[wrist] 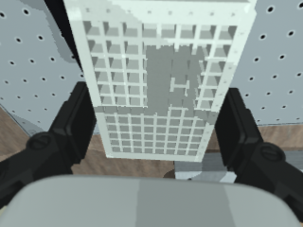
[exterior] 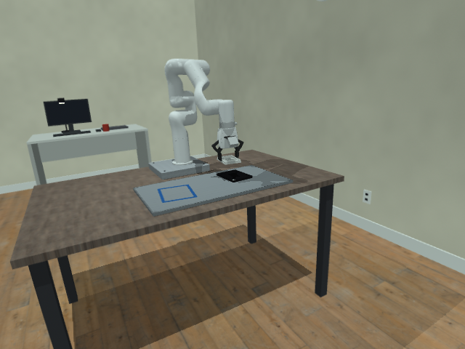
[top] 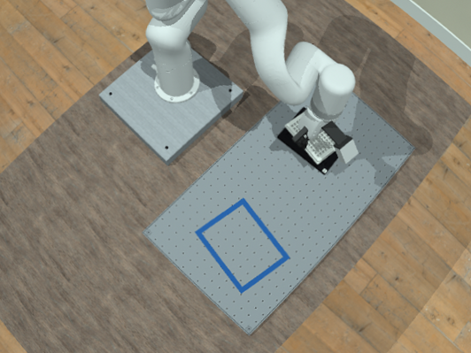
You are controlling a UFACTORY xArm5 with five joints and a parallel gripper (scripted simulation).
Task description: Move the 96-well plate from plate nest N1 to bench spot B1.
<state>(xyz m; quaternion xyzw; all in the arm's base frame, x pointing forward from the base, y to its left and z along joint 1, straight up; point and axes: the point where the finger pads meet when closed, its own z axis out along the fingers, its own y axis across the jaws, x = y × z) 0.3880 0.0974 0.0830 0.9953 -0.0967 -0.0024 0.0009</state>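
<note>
My gripper (wrist: pixel 155 101) is shut on the white 96-well plate (wrist: pixel 158 80), one black finger on each long side. The plate is held level and right way up, lifted clear above the black plate nest N1 (exterior: pixel 234 175). In the overhead view the plate (top: pixel 317 145) hangs over the nest (top: pixel 304 152) at the far end of the grey deck. From the side the gripper (exterior: pixel 227 152) holds the plate (exterior: pixel 230 160) a little above the table. The blue taped outline B1 (top: pixel 242 245) lies on the near end of the deck, also seen in the side view (exterior: pixel 176 193), with nothing in it.
The arm's grey base block (top: pixel 170 106) stands left of the perforated deck (top: pixel 277 208). A side desk with a monitor (exterior: pixel 67 113) and a red cup (exterior: pixel 105 127) stands far behind the table.
</note>
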